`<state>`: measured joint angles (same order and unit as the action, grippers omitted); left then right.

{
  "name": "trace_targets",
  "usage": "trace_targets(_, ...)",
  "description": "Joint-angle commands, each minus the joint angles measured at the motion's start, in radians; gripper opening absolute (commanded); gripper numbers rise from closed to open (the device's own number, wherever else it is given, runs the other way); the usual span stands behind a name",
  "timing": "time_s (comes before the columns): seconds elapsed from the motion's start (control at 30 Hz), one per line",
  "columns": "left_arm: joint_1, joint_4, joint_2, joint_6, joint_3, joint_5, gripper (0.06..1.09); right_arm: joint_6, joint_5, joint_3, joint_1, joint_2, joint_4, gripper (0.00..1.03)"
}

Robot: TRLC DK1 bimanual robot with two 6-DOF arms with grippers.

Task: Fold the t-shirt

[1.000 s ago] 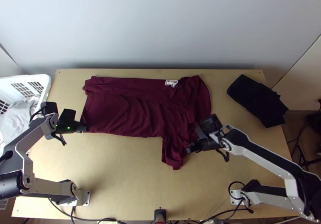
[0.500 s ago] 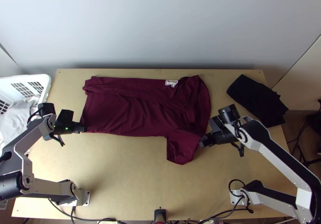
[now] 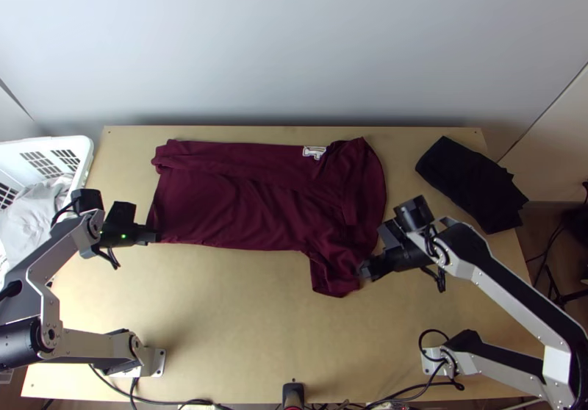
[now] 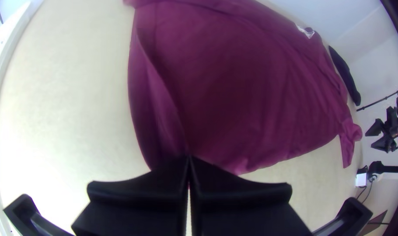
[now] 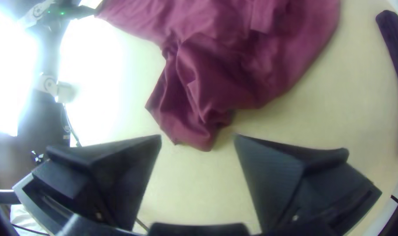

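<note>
The maroon t-shirt (image 3: 242,208) lies on the bench (image 3: 235,322), partly folded over, its near sleeve crumpled. The left claw (image 3: 154,236) is closed on its hem corner; the right claw (image 3: 366,270) gapes wide beside that sleeve, gripping nothing.

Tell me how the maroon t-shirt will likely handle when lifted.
The t-shirt looks floppy, given its soft wrinkles, so it would probably sag between grips. Its sleeve, already rumpled, would likely crease further if pushed.
</note>
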<state>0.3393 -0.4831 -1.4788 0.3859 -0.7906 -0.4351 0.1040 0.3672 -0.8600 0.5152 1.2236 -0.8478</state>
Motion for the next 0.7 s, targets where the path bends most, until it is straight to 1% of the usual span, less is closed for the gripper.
trace_targets(0.0,-0.01,-0.005,0.005,-0.004,0.013,-0.001,0.1,0.051,0.013,0.085,0.078,-0.021,0.019,1.0)
trace_targets(0.17,-0.031,0.005,0.005,-0.016,0.031,-0.001,0.1,0.053,0.012,0.153,0.069,-0.061,0.041,1.0)
trace_targets(0.3,-0.086,0.043,0.006,-0.048,0.07,-0.001,0.1,0.057,0.012,0.196,0.051,-0.053,0.108,0.99)
trace_targets(0.4,-0.097,0.074,0.006,-0.071,0.071,0.001,0.1,0.079,0.012,0.203,0.051,-0.03,0.17,0.99)
trace_targets(0.57,-0.092,0.083,0.0,-0.073,0.048,0.007,0.1,0.111,0.003,0.207,0.051,0.042,0.251,0.99)
trace_targets(0.67,-0.089,0.083,-0.003,-0.067,0.048,0.012,0.1,0.138,0.004,0.194,0.074,0.096,0.282,0.99)
